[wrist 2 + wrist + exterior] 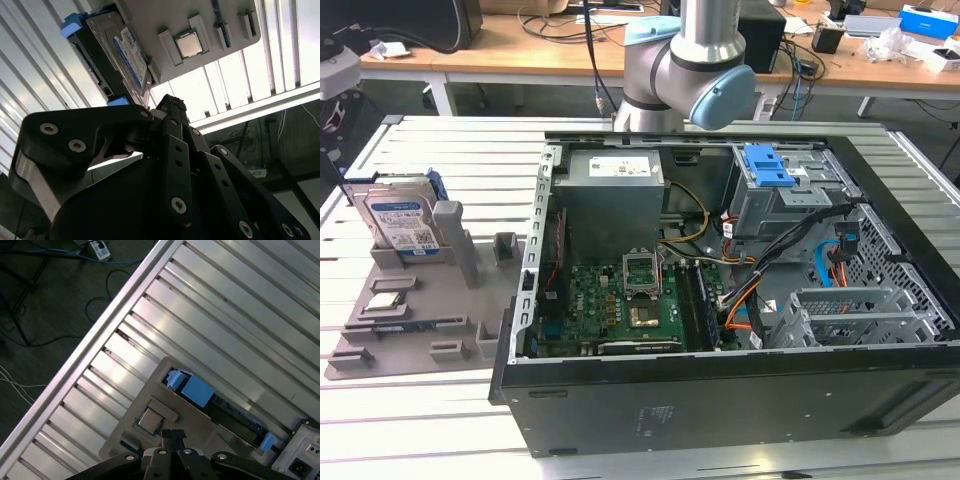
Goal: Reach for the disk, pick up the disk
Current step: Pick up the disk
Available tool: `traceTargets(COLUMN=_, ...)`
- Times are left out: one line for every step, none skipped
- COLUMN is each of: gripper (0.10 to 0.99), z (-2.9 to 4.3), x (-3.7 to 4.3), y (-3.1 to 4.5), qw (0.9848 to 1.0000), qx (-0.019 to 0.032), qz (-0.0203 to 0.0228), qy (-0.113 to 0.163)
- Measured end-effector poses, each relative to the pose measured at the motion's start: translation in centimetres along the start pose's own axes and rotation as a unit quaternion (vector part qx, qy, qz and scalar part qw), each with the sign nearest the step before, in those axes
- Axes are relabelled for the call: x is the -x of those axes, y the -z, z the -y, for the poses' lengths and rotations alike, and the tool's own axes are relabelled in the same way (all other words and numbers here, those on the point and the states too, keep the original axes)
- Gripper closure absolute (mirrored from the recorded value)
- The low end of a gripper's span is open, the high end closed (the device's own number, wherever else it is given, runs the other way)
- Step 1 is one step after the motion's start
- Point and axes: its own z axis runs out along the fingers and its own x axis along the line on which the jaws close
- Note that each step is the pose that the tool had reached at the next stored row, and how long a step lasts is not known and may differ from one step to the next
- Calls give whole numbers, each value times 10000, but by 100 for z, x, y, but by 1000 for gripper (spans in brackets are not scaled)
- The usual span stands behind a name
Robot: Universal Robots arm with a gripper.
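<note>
Black end effector (173, 436) clenched empty, away from flat silver rect. disk (402, 215)

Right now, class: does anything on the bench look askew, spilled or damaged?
Nothing stands out. The disk stands on edge in its slot of the grey tray, and the processor chip lies flat in its recess.

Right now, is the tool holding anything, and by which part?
Nothing is held. The tool is shut and empty; the disk stands on edge in its grey holder.
</note>
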Motion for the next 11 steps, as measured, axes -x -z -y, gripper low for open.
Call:
traceTargets(gripper=980, z=0, x=0, y=0, qw=10000, qx=0, qz=-1, qy=38)
traceTargets(gripper=980, z=0, x=0, y=0, qw=10000, qx=0, qz=-3, qy=78)
traceTargets(gripper=980, z=0, x=0, y=0, qw=9999, qx=0, qz=-5, qy=117)
traceTargets(gripper=980, z=0, x=0, y=0, qw=9999, qx=0, qz=-6, qy=151)
traceTargets(gripper=980, z=0, x=0, y=0, qw=9997, qx=0, qz=-10, qy=247)
traceTargets(gripper=980, z=0, x=0, y=0, qw=9995, qx=0, qz=-12, qy=313)
traceTargets(gripper=980, z=0, x=0, y=0, qw=9994, qx=0, qz=-13, qy=346)
traceTargets(gripper=980, z=0, x=0, y=0, qw=9993, qx=0, qz=-15, qy=382)
traceTargets(gripper=980, z=0, x=0, y=1, qw=9991, qx=0, qz=-16, qy=413)
traceTargets(gripper=980, z=0, x=0, y=0, qw=9989, qx=0, qz=-18, qy=460)
traceTargets(gripper=980, z=-1, x=0, y=0, qw=9985, qx=0, qz=-21, qy=555)
